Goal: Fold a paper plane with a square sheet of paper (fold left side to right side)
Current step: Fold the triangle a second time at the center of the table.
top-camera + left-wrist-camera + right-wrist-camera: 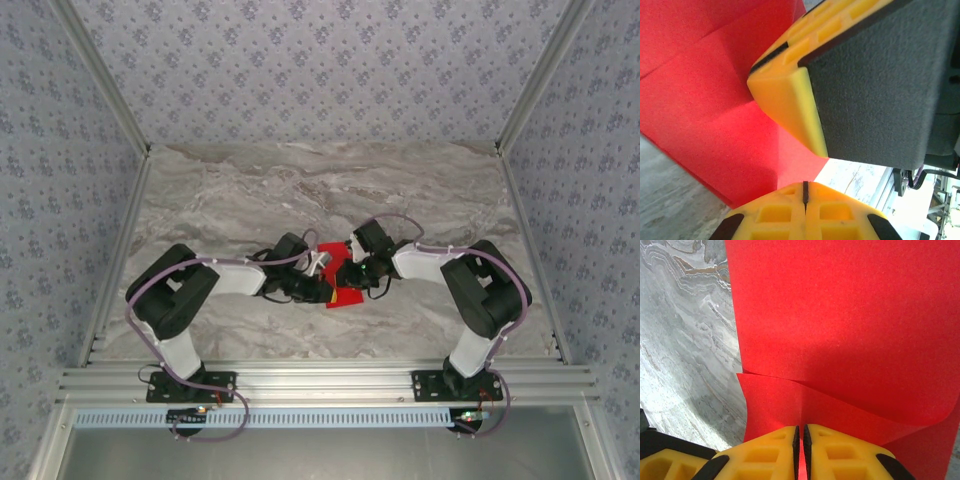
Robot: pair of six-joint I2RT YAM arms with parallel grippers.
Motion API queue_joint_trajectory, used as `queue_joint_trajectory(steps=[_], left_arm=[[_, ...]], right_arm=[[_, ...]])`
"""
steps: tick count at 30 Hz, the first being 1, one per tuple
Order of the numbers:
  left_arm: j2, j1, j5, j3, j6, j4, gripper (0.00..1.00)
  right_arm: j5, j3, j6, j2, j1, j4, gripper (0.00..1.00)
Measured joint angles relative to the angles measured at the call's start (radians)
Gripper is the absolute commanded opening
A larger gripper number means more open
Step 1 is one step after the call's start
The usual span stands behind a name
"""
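The square sheet of paper [345,296] is bright red and lies at the table's middle, partly lifted and bent between the two arms. My right gripper [800,429] is slightly open at its edge, with red showing between the pads; the sheet [840,315] rises in front of it and a lower layer curls beneath. My left gripper [805,186] is shut, and the sheet's [705,100] near edge runs down into its tips. One of the right gripper's yellow-and-black fingers [785,95] hangs just above the left gripper's tips. Both grippers meet over the paper, the left gripper [320,268] and the right gripper [352,272].
The marble tabletop [300,190] stretches behind and to both sides of the paper. Patterned walls and aluminium rails [320,382] border it. Both arms' elbows sit wide apart near the front edge.
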Motion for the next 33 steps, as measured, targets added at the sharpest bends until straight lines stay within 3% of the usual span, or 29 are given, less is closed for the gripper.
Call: queue_joint_trajectory(steps=[33], left_arm=[[0.039,-0.032,-0.029,0.008,0.021,-0.030,0.00]], right_arm=[[0.003,0.008,-0.008,0.003,0.002,-0.013,0.13]])
